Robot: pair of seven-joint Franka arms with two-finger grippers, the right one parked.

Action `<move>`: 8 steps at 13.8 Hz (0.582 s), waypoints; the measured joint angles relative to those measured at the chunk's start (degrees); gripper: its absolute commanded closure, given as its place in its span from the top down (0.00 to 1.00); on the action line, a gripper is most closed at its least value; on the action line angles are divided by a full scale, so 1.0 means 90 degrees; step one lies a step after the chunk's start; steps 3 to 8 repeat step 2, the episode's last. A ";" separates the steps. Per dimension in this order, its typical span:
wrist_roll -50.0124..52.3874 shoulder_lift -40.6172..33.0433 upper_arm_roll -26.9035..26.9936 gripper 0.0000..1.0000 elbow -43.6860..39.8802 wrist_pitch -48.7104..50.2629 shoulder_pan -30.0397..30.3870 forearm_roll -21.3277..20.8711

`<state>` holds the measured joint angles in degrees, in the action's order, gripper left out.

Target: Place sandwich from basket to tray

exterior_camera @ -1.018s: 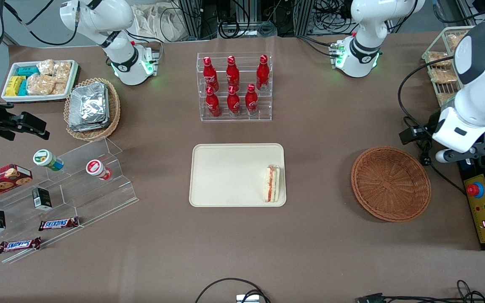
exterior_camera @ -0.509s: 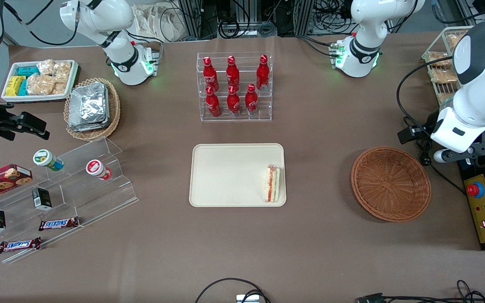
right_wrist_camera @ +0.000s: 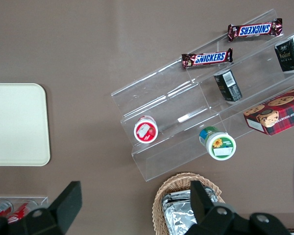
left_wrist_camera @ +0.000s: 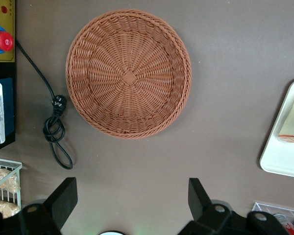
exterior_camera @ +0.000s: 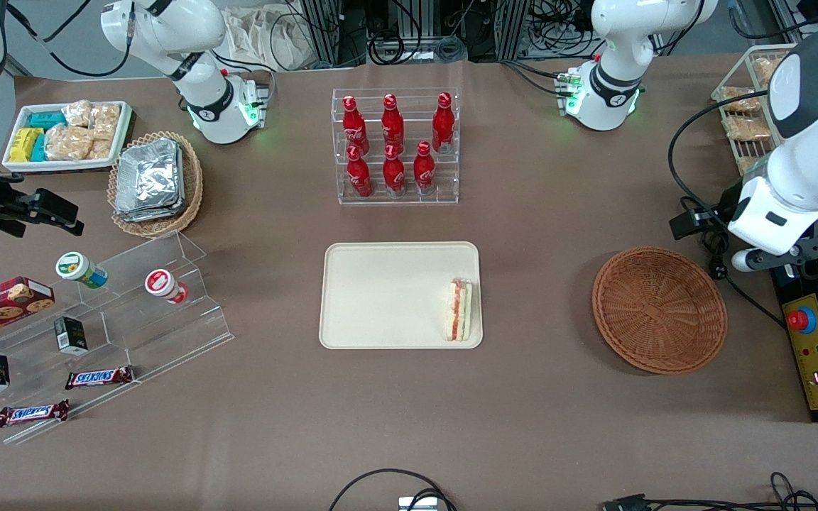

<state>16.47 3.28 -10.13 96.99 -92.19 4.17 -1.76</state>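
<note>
Sandwich (exterior_camera: 459, 309) lies on the tray (exterior_camera: 380, 298) at its edge nearest the empty basket (exterior_camera: 659, 309), so placement looks done; hand (left_wrist_camera: 130, 203), fingers wide apart and holding nothing, hangs high over the bench beside the basket; only parking remains.

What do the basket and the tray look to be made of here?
The basket looks like woven wicker, reddish-brown, with visible radial strands. The tray, holding the sandwich, seems matte cream plastic or pulp; I can't tell which. The gripper hangs open above the table beside the basket.
</note>
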 measured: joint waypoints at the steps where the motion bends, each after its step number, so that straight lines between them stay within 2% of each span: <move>1: -0.0014 0.0001 0.0195 1.00 -0.0053 0.0001 -0.0155 0.0183; 2: -0.0042 0.0007 0.0287 1.00 -0.0106 0.0002 -0.0187 0.0368; 8: -0.0042 0.0007 0.0287 1.00 -0.0106 0.0002 -0.0187 0.0368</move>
